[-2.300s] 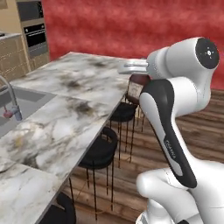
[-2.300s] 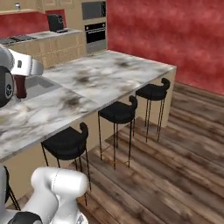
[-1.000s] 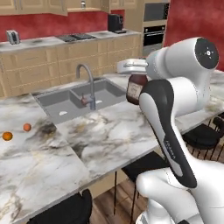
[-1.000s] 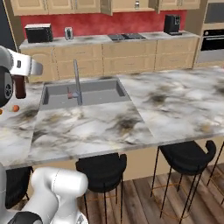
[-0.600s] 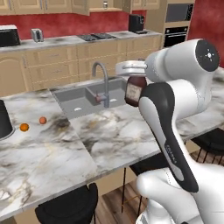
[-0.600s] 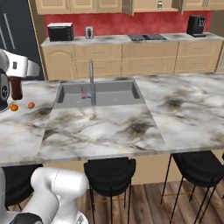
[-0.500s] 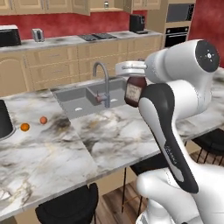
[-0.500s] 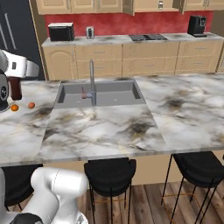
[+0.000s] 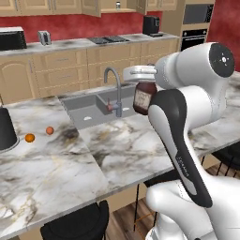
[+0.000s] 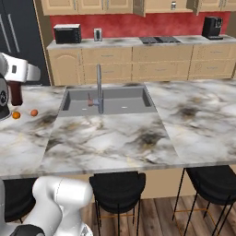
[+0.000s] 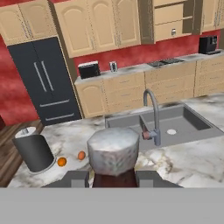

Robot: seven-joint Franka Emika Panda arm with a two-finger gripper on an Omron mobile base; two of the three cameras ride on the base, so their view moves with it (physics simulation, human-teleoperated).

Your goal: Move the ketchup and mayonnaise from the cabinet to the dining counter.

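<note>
While it hangs upright, long axis vertical and cap upward, the ketchup (image 9: 144,96) is pinched at its neck by the pincer (image 9: 140,71), above the marble table (image 9: 131,145). The bottle is dark red-brown and rounded, with a pale label. Just beyond the pincer, the grey rectangular sink (image 9: 91,107) holds only its drain, beside the curved metal faucet (image 9: 114,89).

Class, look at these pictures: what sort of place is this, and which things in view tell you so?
A home kitchen, rendered rather than real. The marble island with its inset sink and curved faucet, the black cooktop on the back worktop, and the dark refrigerator all show it.
</note>
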